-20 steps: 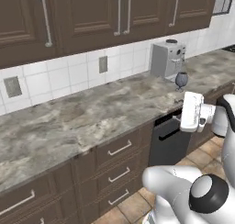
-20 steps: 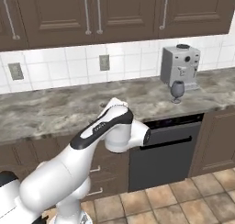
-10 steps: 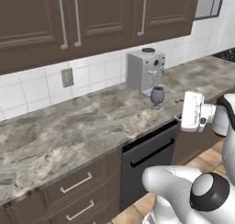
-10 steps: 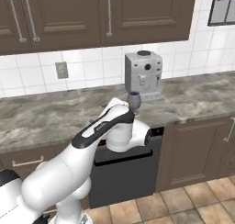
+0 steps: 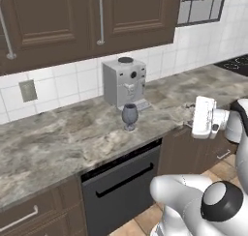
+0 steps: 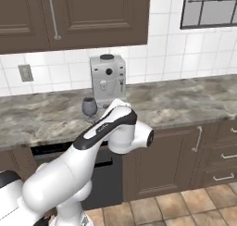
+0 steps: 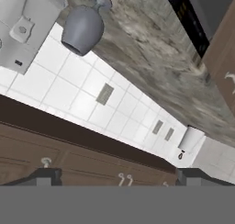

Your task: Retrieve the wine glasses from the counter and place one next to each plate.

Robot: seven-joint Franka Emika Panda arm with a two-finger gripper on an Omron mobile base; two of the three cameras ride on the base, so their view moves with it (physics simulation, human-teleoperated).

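A smoky grey wide-bowled wine glass stands upright on the veined marble counter, just in front of a grey coffee machine. From the right base view the glass shows left of my arm. In the hand view the glass appears at the upper left, far from my gripper. Its fingertips stand wide apart with nothing between them. My white hand hovers off the counter's front edge, to the right of the glass. The slimmer paler glass and the plates are out of view.
A black dishwasher sits under the counter below the glass. Dark wall cabinets hang above the white tiles. A window and a stove top lie to the right. A paper towel roll stands far along the counter.
The base has driven to the right along the counter, so the whole scene has slid left. The glass and coffee machine now sit near mid-view. The arm holds the same pose.
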